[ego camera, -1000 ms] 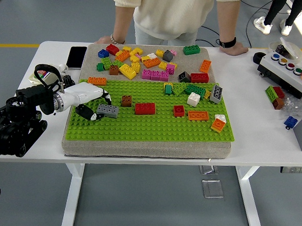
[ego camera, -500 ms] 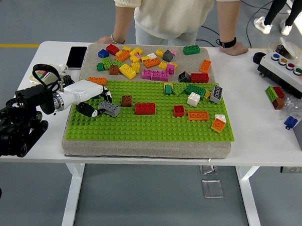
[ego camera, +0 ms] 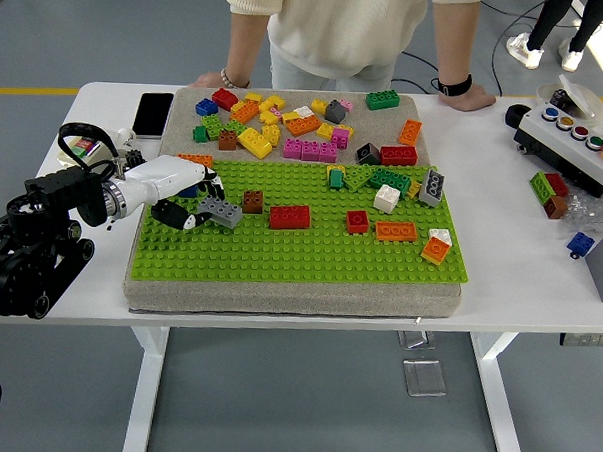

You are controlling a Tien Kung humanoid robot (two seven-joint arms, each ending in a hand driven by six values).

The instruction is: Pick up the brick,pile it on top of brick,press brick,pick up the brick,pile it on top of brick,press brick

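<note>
Head view: white bench (ego camera: 99, 287) carrying a grey pad (ego camera: 278, 297) topped by a green baseplate (ego camera: 310, 251). Left hand (ego camera: 183, 196) entering from the left edge over the baseplate's near-left part, fingers (ego camera: 172, 216) curled around a grey brick (ego camera: 220, 212), held tilted and raised off the studs. Just right of it, a brown brick (ego camera: 253, 201), then a red brick (ego camera: 289, 216), a small red brick (ego camera: 357, 221) and an orange brick (ego camera: 395, 231), all seated on the baseplate in a loose row. Farther right, an orange-and-white brick (ego camera: 437, 246) near the baseplate's right edge, a white brick (ego camera: 387, 198) and a grey-black brick (ego camera: 432, 187) above it. Loose pile of mixed bricks (ego camera: 286, 125) across the pad's far half, beyond the baseplate. Phone (ego camera: 152, 113) lying on the bench left of the pad; tape roll (ego camera: 77, 144) near the left arm. Button box (ego camera: 573, 138) at the far right of the bench, with a few loose bricks (ego camera: 550, 190) beside it. Person (ego camera: 340, 28) standing at the far side, both hands resting on the bench edge. Right arm outside the picture.
</note>
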